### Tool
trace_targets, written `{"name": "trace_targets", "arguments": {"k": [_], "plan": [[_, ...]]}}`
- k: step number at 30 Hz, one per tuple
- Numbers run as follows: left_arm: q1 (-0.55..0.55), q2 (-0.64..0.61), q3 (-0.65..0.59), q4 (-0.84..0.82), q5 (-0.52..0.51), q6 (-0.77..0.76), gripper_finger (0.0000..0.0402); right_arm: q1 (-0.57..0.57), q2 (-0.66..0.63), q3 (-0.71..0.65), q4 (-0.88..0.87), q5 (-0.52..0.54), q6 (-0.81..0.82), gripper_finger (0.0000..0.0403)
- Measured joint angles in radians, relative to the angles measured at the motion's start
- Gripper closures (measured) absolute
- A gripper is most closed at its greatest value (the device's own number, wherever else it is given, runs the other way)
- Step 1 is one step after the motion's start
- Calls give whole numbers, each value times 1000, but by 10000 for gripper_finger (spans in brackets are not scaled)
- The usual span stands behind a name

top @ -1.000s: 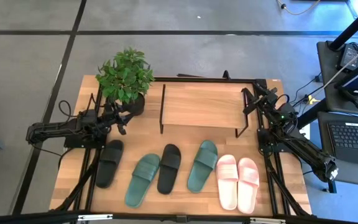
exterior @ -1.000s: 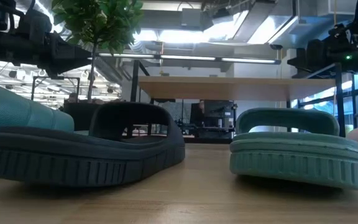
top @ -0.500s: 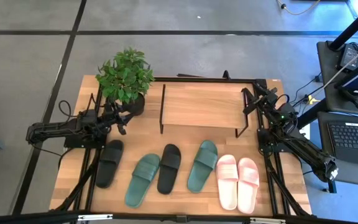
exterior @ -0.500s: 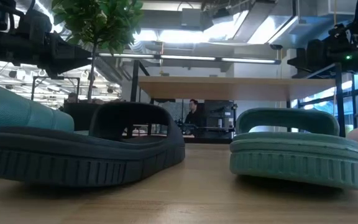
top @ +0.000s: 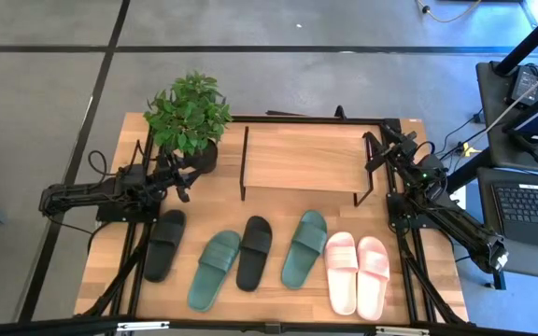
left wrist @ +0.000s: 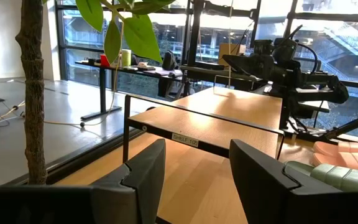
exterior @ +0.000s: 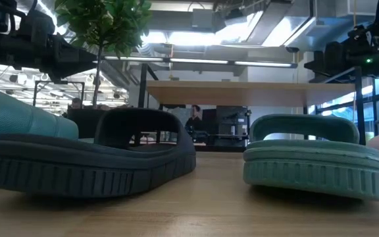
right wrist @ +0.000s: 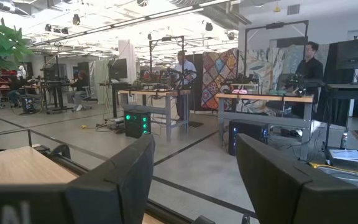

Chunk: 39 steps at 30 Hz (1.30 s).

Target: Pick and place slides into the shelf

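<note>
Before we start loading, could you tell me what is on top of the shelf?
Nothing lies on the shelf board; all six slides sit on the table in front. Its underside is hidden from above.

Grey floor (top: 45, 84) crossed by dark lines; beyond, workbenches (right wrist: 166, 99) under bright ceiling lights (right wrist: 135, 12), a patterned hanging (right wrist: 219, 71) behind

change: person (exterior: 193, 118) in the room behind the shelf (exterior: 255, 93) | low view | now stands more to the left than before
</note>
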Motion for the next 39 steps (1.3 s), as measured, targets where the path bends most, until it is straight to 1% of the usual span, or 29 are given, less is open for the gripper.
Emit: {"name": "trace_targets", "arguments": {"k": [13, 18, 22, 31, 36, 39], "plan": [[0, 0, 0, 0, 0, 0, 230, 0, 0, 0, 0, 0, 4, 178], [0, 0, 0, 0, 0, 0, 230, 0, 0, 0, 0, -1, 122, 178], [0, 0, 0, 0, 0, 0, 230, 0, 0, 0, 0, -1, 161, 178], [0, 0, 0, 0, 0, 0, 230, 0, 0, 0, -3, -1, 164, 178], [0, 0, 0, 0, 0, 0, 230, 2, 0, 0, -4, -1, 110, 178], [0, 0, 0, 0, 0, 0, 230, 15, 0, 0, 7, -10, 110, 178]]}}
